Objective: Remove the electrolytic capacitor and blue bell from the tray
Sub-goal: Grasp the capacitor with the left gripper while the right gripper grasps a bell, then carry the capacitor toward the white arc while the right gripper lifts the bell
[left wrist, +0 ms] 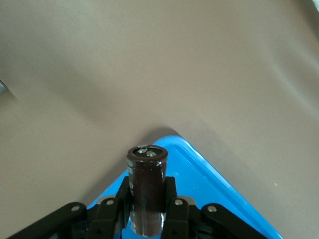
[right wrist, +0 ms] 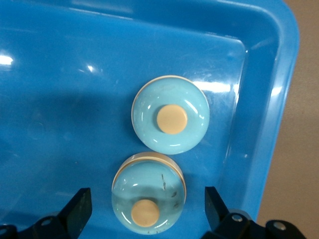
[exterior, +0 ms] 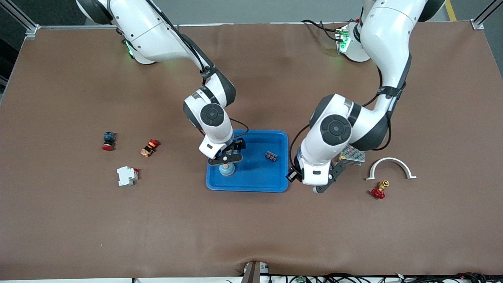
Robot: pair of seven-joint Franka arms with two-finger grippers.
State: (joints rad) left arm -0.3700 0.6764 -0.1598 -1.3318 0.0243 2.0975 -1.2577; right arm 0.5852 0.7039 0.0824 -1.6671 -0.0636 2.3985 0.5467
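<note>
Two bells (exterior: 227, 169), each light blue with a beige button, sit in the blue tray (exterior: 255, 181) near the corner at the right arm's end, nearer the front camera. In the right wrist view the two bells show side by side on the tray floor. My right gripper (exterior: 226, 158) is open just above them, with its fingers (right wrist: 79, 209) apart and holding nothing. My left gripper (exterior: 320, 188) is shut on the dark brown capacitor (left wrist: 147, 174), holding it upright above the table beside the tray's corner (left wrist: 209, 179) at the left arm's end.
A small black part (exterior: 270, 156) lies in the tray. A metal mesh box (exterior: 352, 154), a white curved bracket (exterior: 390, 167) and a red-handled valve (exterior: 379, 190) lie toward the left arm's end. Two red push buttons (exterior: 108, 140) (exterior: 149, 147) and a white breaker (exterior: 127, 175) lie toward the right arm's end.
</note>
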